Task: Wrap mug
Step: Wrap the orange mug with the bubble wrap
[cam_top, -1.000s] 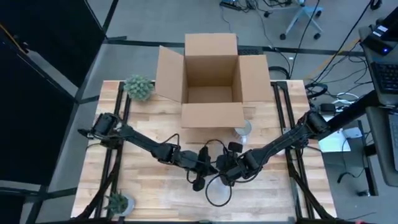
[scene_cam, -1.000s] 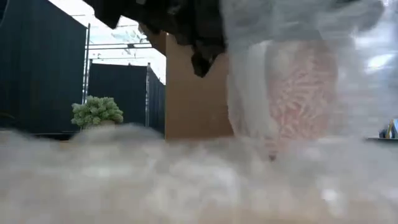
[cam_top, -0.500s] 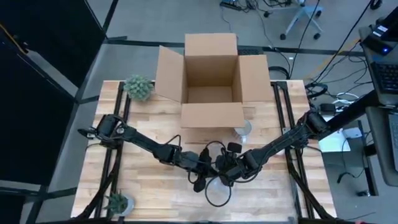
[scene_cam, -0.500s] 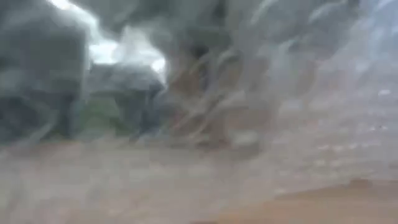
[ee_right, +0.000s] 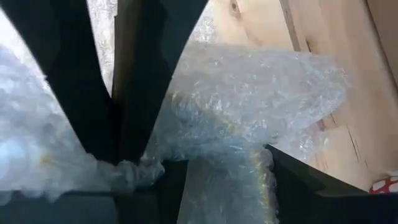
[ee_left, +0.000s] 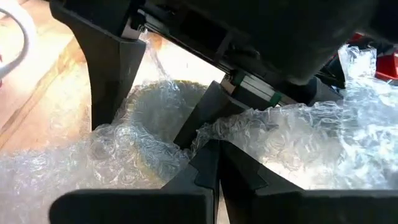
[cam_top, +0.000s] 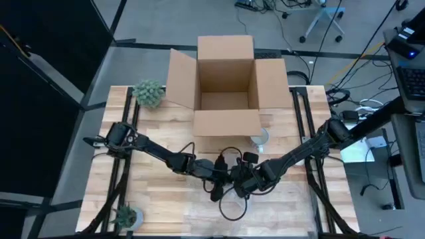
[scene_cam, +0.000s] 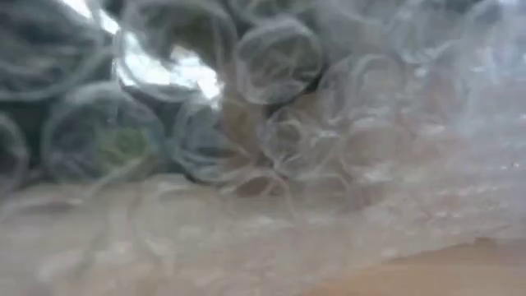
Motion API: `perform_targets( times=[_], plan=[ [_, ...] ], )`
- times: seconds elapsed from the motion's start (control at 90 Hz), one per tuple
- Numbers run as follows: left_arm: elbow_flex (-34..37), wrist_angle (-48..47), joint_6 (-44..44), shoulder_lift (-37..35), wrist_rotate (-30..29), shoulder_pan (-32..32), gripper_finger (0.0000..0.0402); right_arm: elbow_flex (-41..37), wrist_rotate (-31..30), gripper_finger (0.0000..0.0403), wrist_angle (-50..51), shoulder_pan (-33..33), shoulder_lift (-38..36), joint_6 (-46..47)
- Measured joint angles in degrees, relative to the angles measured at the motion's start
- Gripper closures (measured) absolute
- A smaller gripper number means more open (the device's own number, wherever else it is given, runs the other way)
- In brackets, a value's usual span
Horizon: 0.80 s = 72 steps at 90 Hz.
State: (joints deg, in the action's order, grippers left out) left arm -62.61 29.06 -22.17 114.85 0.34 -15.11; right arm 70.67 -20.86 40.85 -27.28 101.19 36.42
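Clear bubble wrap [scene_cam: 271,148] fills the low view and hides the mug there. Both grippers meet at the table's middle near the front. My left gripper [cam_top: 218,187] is shut on the wrap. My right gripper [cam_top: 240,182] stands just to its right, its fingers on either side of the wrapped bundle [ee_right: 217,143]. The sheet's loose part [ee_left: 323,143] spreads over the wood around them. My left gripper pinches a bunched fold of bubble wrap [ee_right: 134,169] between its two fingers, right beside the bundle. The fingers come slanting down from the table's left. Several crumpled layers seem caught. My right gripper has the wrapped bundle [ee_right: 214,168] between its two widely spread fingers [ee_left: 112,81], coming from the table's right. The wrap hides what the fingers press on. Whether the bundle stands on the table I cannot tell.
An open cardboard box [cam_top: 226,79] stands behind the grippers at the table's far middle, its near flap toward them. A small white round object [cam_top: 260,137] lies by that flap. Plants stand at the far left [cam_top: 149,93] and near left [cam_top: 125,216]. A black cable loop [cam_top: 232,207] lies near the front.
The bubble wrap has come up in front of the low camera; a second ago the wrapped bundle stood in plain sight there, and now the sheet covers the whole view. Both grippers have stayed close together at the table's middle.
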Motion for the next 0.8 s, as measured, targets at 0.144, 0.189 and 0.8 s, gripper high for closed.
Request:
perform_targets(
  times=[0.144,0.189,0.8],
  plan=[
    [0.04,0.35,-0.02,0.11,0.09,0.00,0.0401,2.92,5.35,0.0239,5.13,0.08,-0.89,0.19],
    [0.04,0.51,-0.02,0.17,0.09,0.00,0.0401,4.47,5.96,0.0239,7.57,0.01,-1.26,0.20],
    [0.28,3.69,-1.55,0.33,0.51,0.04,0.0401,9.81,8.87,0.0239,5.51,-0.69,-2.94,-0.58]
  ],
)
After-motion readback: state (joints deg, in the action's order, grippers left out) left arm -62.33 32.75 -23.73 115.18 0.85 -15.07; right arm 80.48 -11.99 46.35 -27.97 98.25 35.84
